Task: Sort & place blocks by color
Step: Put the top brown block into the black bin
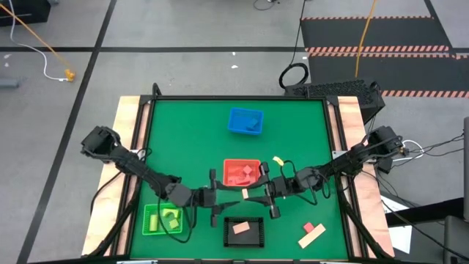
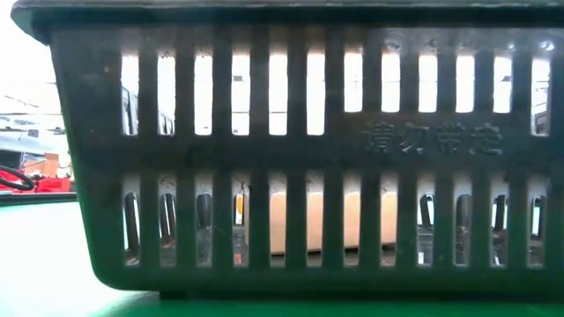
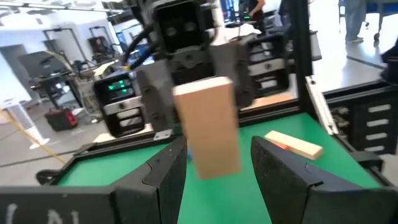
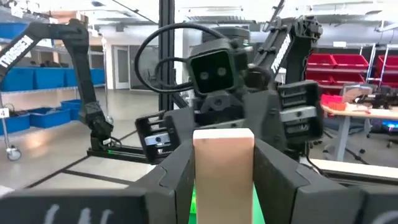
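Right tool (image 4: 224, 180) clamps the tan block (image 4: 224, 171) between its fingers (left tool (image 3: 214, 171) facing, spread around it)

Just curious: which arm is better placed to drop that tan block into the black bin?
Probably right: the right pincer clamps the tan block near the black bin; the left pincer stands open.

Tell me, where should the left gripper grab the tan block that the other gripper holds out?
Grab the free end of the tan block, the part clear of the right gripper. The left gripper should come straight on. Its open fingers already stand on either side, facing the block's flat sides.
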{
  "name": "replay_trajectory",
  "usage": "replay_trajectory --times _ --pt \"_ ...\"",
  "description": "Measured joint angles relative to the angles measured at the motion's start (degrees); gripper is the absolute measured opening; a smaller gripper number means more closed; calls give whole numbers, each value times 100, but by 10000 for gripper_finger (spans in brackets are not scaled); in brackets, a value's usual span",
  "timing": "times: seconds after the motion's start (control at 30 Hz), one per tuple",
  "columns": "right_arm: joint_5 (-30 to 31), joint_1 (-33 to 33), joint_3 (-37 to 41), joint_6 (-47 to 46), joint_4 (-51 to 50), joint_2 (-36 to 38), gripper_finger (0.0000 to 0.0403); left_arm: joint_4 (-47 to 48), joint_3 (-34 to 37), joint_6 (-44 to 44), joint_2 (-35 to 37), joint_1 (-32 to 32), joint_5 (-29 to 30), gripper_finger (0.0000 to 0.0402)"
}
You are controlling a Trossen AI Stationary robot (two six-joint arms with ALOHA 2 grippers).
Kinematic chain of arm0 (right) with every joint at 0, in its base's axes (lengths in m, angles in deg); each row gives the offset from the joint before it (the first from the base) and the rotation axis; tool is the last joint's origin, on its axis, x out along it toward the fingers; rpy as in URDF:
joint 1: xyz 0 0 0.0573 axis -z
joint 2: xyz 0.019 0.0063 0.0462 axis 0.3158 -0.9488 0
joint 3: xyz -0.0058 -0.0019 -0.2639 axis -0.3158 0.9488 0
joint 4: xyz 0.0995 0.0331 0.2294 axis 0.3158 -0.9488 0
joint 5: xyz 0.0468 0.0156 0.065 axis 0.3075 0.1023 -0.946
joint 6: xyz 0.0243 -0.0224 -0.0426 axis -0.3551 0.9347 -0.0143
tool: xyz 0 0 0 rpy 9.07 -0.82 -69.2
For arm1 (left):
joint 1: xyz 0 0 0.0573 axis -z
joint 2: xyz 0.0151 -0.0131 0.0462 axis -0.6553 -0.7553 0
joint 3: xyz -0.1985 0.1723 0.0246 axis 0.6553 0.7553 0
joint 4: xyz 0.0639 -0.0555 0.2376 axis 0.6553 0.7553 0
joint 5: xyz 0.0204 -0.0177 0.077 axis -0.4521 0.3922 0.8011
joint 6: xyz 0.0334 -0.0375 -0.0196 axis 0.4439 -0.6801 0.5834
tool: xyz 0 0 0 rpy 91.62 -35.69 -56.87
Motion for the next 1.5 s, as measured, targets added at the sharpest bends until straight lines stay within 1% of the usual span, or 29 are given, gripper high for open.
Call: replay_trajectory --times 0.1,0.17,0.33,0.4,0.47,0.6,0.77,0.97,1.17,1.37,1.43,1.5 --pt "-120 2 0 167 0 0 120 11 -4 -150 0 -147 -7 180" --pt "-145 7 0 244 -4 0 120 15 -6 -203 0 -221 -133 180" --pt "-153 54 0 276 -121 0 120 19 -6 -353 0 -302 -763 183" --pt "-193 75 0 266 -154 0 120 39 -6 -431 0 -308 -1022 192" --pt "-238 92 0 264 -173 0 120 58 -6 -474 0 -306 -1116 204" --pt "-218 105 0 281 -166 0 120 60 -6 -423 0 -351 -1117 226" --pt "-142 114 0 281 -168 0 120 43 -6 -1002 0 -447 -1138 238" --pt "-121 162 0 385 -136 2 120 2 -6 -1348 0 -557 -1143 239" --pt "-128 259 -3 399 53 2 120 -31 -6 -1203 0 -701 -1096 239" --pt "-79 291 -68 478 29 2 120 -47 -6 -1149 0 -922 -792 239" --pt "-68 291 -68 470 7 2 120 -36 -6 -1091 0 -953 -798 234" --pt "-72 291 -70 410 -11 2 121 -36 -6 -976 0 -952 -899 216"
